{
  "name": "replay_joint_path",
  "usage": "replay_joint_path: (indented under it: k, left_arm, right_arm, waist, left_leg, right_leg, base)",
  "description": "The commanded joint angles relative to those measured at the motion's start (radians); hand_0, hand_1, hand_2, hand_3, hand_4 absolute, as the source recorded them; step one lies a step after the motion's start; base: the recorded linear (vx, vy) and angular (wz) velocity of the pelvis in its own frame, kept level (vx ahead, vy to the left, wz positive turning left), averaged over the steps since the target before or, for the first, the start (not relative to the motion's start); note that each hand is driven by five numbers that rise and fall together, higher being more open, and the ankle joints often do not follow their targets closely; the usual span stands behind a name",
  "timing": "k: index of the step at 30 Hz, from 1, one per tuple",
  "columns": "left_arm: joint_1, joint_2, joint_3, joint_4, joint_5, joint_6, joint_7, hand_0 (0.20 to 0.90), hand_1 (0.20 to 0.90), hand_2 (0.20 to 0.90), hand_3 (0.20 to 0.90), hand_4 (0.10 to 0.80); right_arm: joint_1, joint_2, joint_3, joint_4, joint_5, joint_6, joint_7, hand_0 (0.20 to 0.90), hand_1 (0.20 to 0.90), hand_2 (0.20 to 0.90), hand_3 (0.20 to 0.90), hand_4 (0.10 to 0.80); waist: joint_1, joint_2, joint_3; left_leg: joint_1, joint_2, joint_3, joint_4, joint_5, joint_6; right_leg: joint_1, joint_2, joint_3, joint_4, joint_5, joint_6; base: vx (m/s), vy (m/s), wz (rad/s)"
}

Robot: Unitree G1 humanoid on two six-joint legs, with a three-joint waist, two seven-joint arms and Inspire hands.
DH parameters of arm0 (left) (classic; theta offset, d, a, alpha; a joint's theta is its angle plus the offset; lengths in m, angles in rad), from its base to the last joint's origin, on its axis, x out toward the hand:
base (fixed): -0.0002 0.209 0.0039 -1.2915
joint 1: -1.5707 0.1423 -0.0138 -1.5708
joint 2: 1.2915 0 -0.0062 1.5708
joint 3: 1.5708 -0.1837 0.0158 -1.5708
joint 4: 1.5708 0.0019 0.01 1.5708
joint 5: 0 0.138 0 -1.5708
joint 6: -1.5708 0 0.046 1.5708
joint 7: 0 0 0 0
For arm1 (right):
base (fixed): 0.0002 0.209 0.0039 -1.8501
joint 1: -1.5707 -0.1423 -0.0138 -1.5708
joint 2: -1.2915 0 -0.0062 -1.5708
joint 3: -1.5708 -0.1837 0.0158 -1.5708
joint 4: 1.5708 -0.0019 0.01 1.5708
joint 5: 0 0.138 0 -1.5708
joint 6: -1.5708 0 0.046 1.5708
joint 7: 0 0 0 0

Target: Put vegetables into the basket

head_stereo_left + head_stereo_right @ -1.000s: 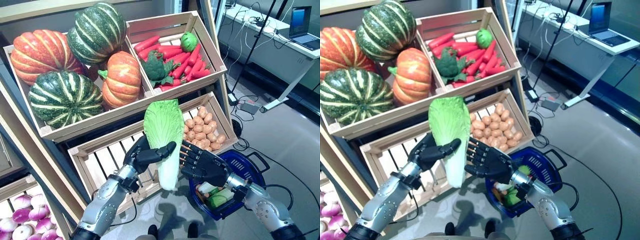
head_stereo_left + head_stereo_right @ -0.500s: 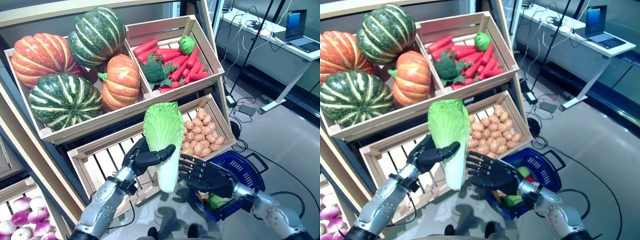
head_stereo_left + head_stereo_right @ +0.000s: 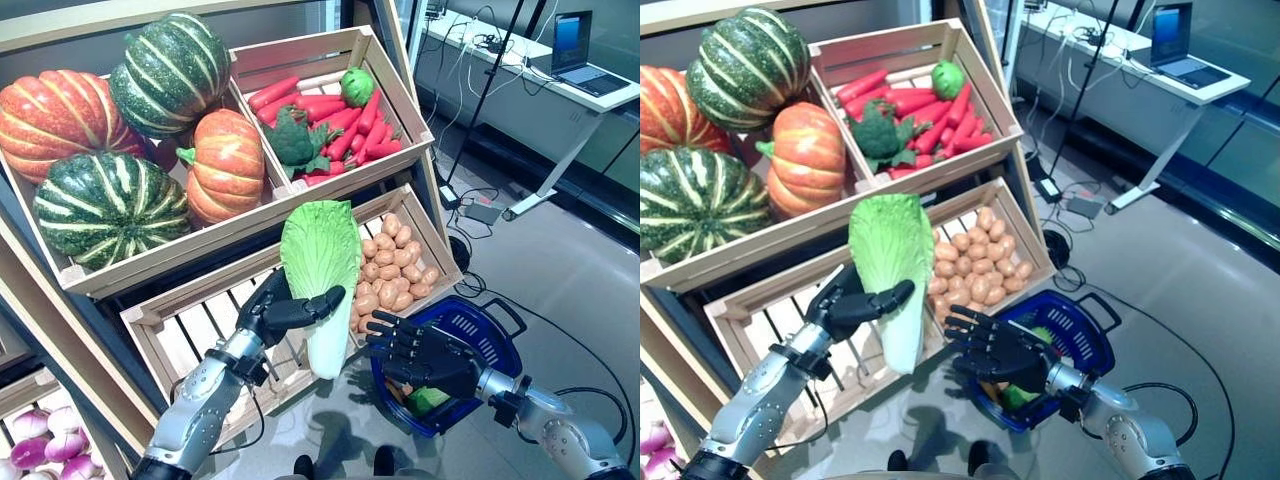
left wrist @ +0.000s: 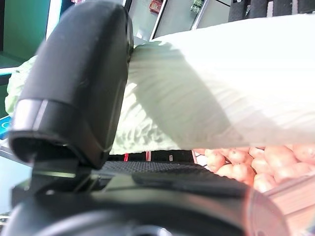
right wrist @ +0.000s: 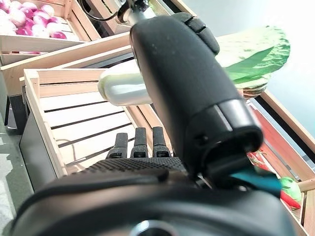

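A: Since a second ago the right hand [image 3: 432, 358] has dropped away from the cabbage [image 3: 322, 280] toward the lower right of the frame, over the blue basket [image 3: 497, 331]. The camera has shifted too, so the crates sit a little further left.

B: And the cabbage?

A: Mid-frame, upright, leafy end up, in front of the empty slatted crate [image 3: 190, 330]. The left hand [image 3: 277, 311] has thumb and fingers curled round its pale lower half. The right hand's fingers are spread and straight, holding nothing.

B: What could go wrong?

A: One hand grips a long, top-heavy cabbage low down, so I'd guess it could tip or slip. The basket already holds some produce, and the right hand hangs above its opening; swinging the cabbage across could knock that hand or catch the rim.
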Motion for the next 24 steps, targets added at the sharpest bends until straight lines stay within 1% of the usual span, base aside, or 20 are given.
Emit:
replay_joint_path:
  k: [1,3,7,17,20,24]
  left_arm:
    - [-0.167,0.0,0.01,-0.074,-0.043,-0.124,-0.054,0.3,0.3,0.3,0.3,0.4]
    - [-0.169,-0.012,-0.019,-0.077,-0.068,-0.102,-0.066,0.3,0.3,0.3,0.3,0.4]
    - [-0.173,-0.023,-0.062,-0.084,-0.088,-0.087,-0.094,0.3,0.3,0.3,0.3,0.4]
    - [-0.197,-0.051,-0.15,-0.104,-0.137,-0.086,-0.123,0.3,0.3,0.3,0.3,0.4]
    - [-0.214,-0.064,-0.17,-0.103,-0.176,-0.08,-0.134,0.3,0.3,0.3,0.3,0.4]
    - [-0.222,-0.077,-0.194,-0.108,-0.185,-0.089,-0.138,0.3,0.3,0.3,0.3,0.4]
  right_arm:
    - [-0.096,-0.004,0.013,-0.082,0.013,-0.055,0.069,0.9,0.9,0.9,0.9,0.8]
    - [-0.109,-0.001,0.038,-0.097,-0.009,-0.064,0.066,0.9,0.9,0.9,0.9,0.8]
    - [-0.125,-0.001,0.067,-0.116,0.0,-0.061,0.067,0.9,0.9,0.9,0.9,0.8]
    - [-0.165,0.029,0.156,-0.115,0.012,-0.047,0.08,0.9,0.9,0.9,0.9,0.8]
    - [-0.184,0.049,0.189,-0.097,0.009,-0.034,0.085,0.9,0.9,0.9,0.9,0.8]
    - [-0.198,0.078,0.221,-0.084,0.017,-0.012,0.064,0.9,0.9,0.9,0.9,0.8]
  waist:
    - [0.008,-0.027,-0.044]
    - [0.009,-0.026,-0.042]
    - [0.01,-0.026,-0.039]
    - [0.016,-0.029,-0.05]
    - [0.016,-0.029,-0.055]
    - [0.017,-0.028,-0.059]
  left_leg:
    - [-0.015,-0.003,-0.027,0.023,-0.053,-0.025]
    - [-0.012,-0.004,-0.029,0.021,-0.054,-0.024]
    - [-0.01,-0.003,-0.03,0.02,-0.054,-0.024]
    - [-0.005,-0.002,-0.034,0.017,-0.053,-0.023]
    - [-0.006,-0.002,-0.033,0.017,-0.052,-0.022]
    - [-0.007,-0.003,-0.035,0.017,-0.051,-0.021]
  right_leg:
    - [0.033,-0.076,-0.047,0.033,-0.01,0.063]
    - [0.035,-0.075,-0.046,0.033,-0.011,0.063]
    - [0.037,-0.075,-0.044,0.031,-0.01,0.064]
    - [0.042,-0.074,-0.038,0.026,-0.006,0.066]
    - [0.04,-0.074,-0.038,0.025,-0.005,0.065]
    - [0.039,-0.073,-0.036,0.025,-0.005,0.064]
  base:
    - [0.0,0.0,0.0]
    - [0.0,0.0,0.0]
    - [0.0,0.0,0.0]
    - [0.0,0.0,0.0]
    - [0.0,0.0,0.0]
    - [0.0,0.0,0.0]
